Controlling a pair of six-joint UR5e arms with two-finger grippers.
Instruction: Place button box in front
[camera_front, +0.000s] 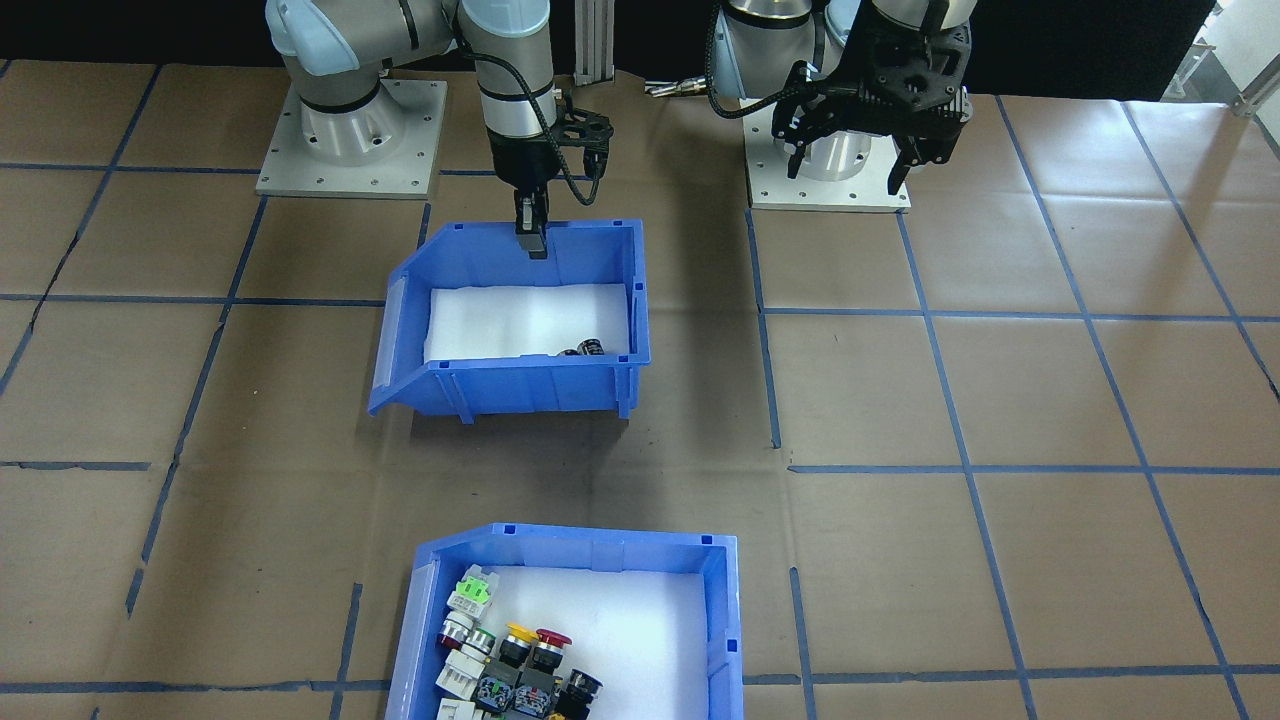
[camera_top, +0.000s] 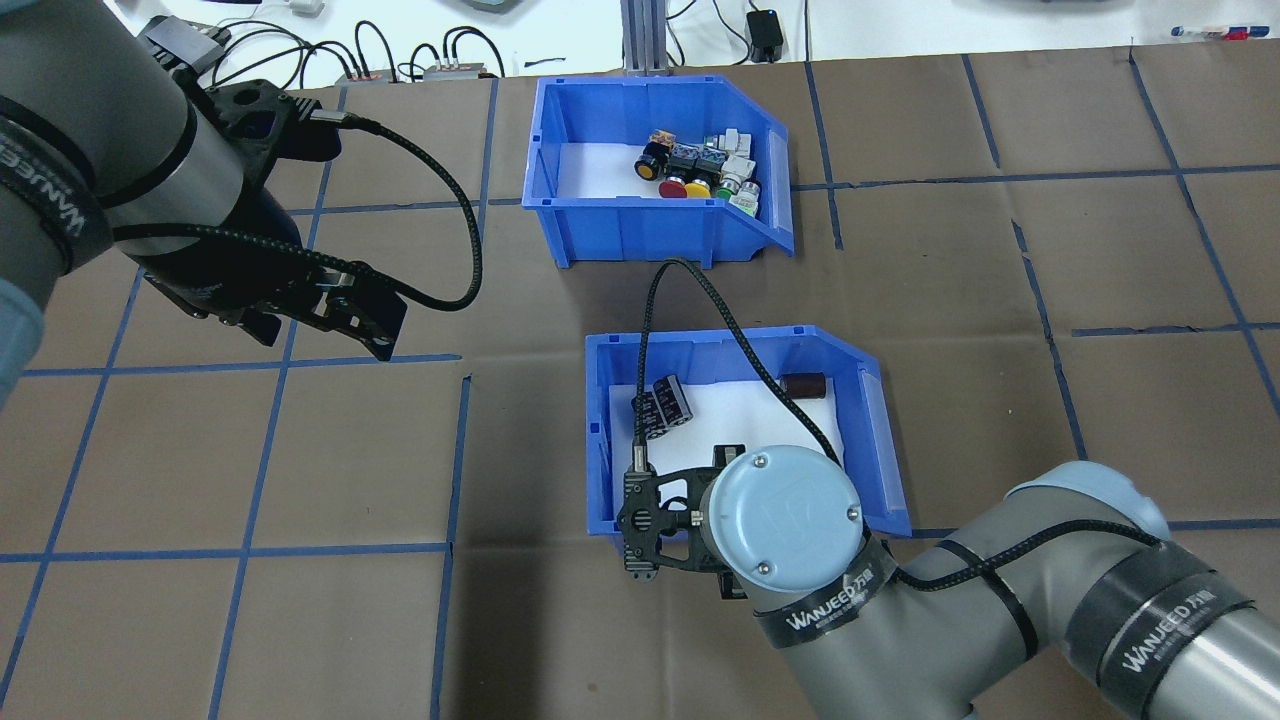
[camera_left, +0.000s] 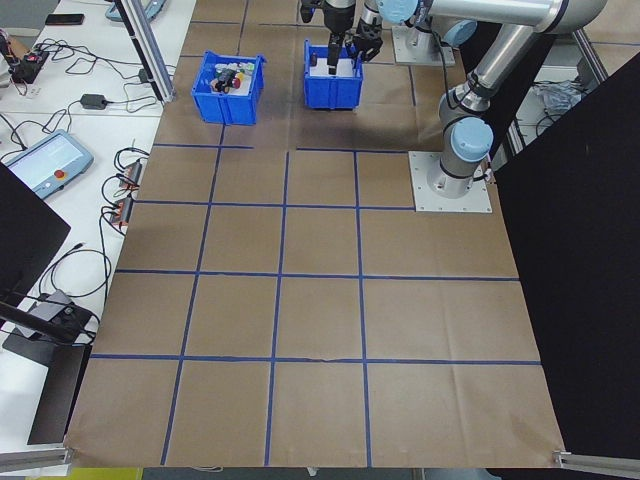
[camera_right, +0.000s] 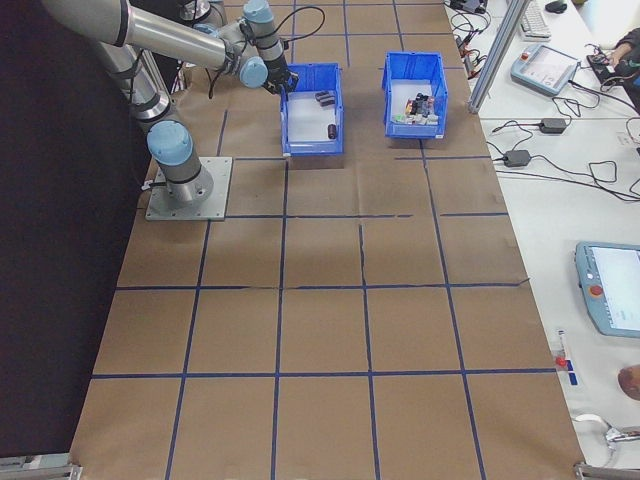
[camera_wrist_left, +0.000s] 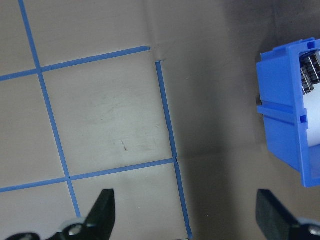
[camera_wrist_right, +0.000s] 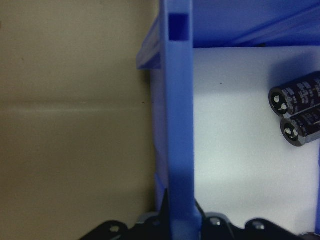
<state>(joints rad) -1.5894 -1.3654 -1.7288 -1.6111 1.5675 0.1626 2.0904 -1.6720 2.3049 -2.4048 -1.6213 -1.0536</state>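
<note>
Step in hand: my right gripper (camera_front: 532, 238) is clamped on the near wall of the capacitor bin (camera_top: 880, 440), the one with the black cylinders (camera_top: 664, 405), not the one I was asked to bring forward. I read this as clearing it out of the way first.
Right gripper: pinched on that wall, one finger each side (the wrist view shows the rim running straight up between them).
Left gripper (camera_front: 855, 140): spread wide, holding nothing, hovering over bare table paper (camera_wrist_left: 115, 115) beside the same bin.
Button box (camera_top: 570, 210): on the far side of the table from the robot, behind the capacitor bin and apart from it, switches (camera_top: 700, 170) clustered toward its sloped end.
Next move: I judge the held bin has to slide aside so the button box can take the near spot.
Hard to see: the front-facing view cuts off the button box's lower edge; the right wrist hides its fingertips from overhead.
</note>
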